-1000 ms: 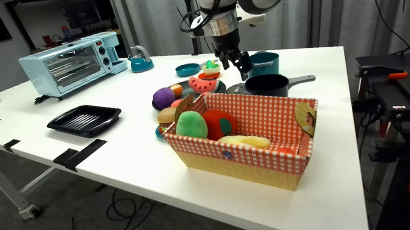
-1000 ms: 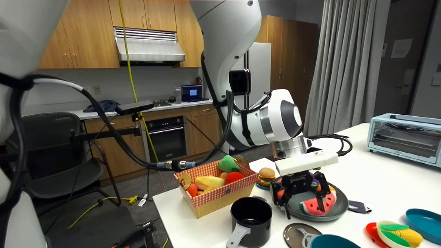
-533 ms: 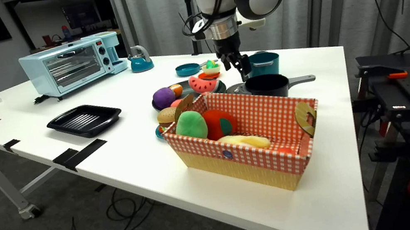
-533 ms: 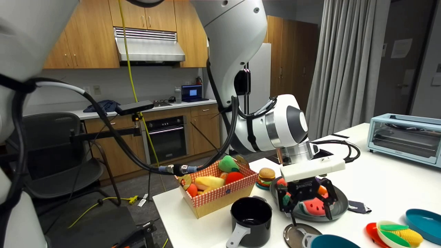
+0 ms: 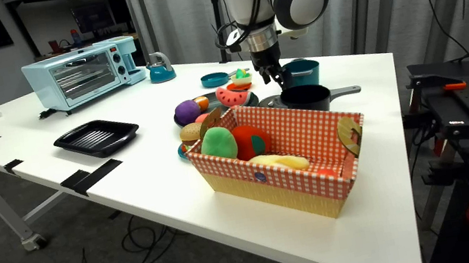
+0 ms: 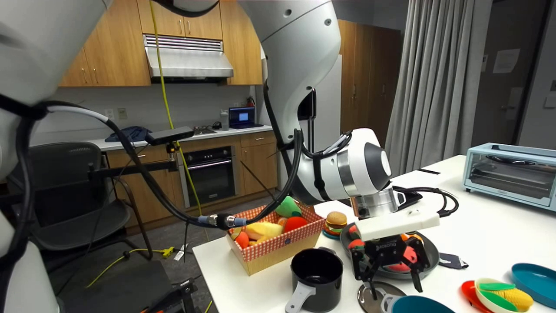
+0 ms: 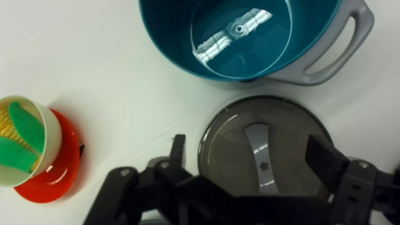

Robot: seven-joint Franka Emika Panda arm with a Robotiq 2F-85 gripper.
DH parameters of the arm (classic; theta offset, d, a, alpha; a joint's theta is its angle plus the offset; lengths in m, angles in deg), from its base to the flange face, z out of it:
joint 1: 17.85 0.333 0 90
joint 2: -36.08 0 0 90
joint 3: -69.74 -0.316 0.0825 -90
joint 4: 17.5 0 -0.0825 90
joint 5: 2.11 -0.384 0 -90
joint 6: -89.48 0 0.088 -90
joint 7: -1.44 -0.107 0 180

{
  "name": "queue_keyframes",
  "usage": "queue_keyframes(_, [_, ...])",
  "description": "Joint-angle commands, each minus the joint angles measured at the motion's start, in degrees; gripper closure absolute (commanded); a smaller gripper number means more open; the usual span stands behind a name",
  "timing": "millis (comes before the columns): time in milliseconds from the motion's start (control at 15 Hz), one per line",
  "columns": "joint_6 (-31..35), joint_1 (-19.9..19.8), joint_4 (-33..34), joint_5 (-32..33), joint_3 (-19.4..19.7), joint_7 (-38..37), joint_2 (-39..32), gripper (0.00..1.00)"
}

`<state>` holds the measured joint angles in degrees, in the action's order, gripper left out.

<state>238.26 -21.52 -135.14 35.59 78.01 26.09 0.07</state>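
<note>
Under the wide-spread, empty gripper [image 7: 245, 149], grey lid [image 7: 286, 145], handle [image 7: 263, 157] nearly top-to-bottom in wrist view, lower edge mostly hidden

In the wrist view, a lid [image 7: 289, 150] lies on the surface [image 7: 103, 72], showing between the fingers [image 7: 322, 161], with a pot [image 7: 168, 37] just beyond it. To the left, a bowl [image 7: 52, 137] holding corn [image 7: 11, 132] sits on a saucer [image 7: 64, 175]. In an exterior view, a saucepan [image 6: 325, 289] stands left of the lid, with a basket [image 6: 282, 252] of food [image 6: 265, 229] behind the saucepan and a burger [image 6: 336, 219] between the basket and a dish [image 6: 431, 254].
</note>
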Motion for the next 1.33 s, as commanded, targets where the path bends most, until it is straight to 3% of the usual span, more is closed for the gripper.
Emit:
queue_keyframes(0, [0.6,1.1,0.0,3.2,0.9,-2.9,-0.8,0.35])
queue_keyframes(467, [-0.1,2.4,1.0,3.8,1.0,-5.0,-2.3,0.89])
queue_keyframes(600, [-0.6,2.7,1.3,3.6,0.9,-5.3,-2.4,0.99])
queue_keyframes(1267, [-1.1,1.8,0.8,2.0,0.0,-4.5,1.4,0.96])
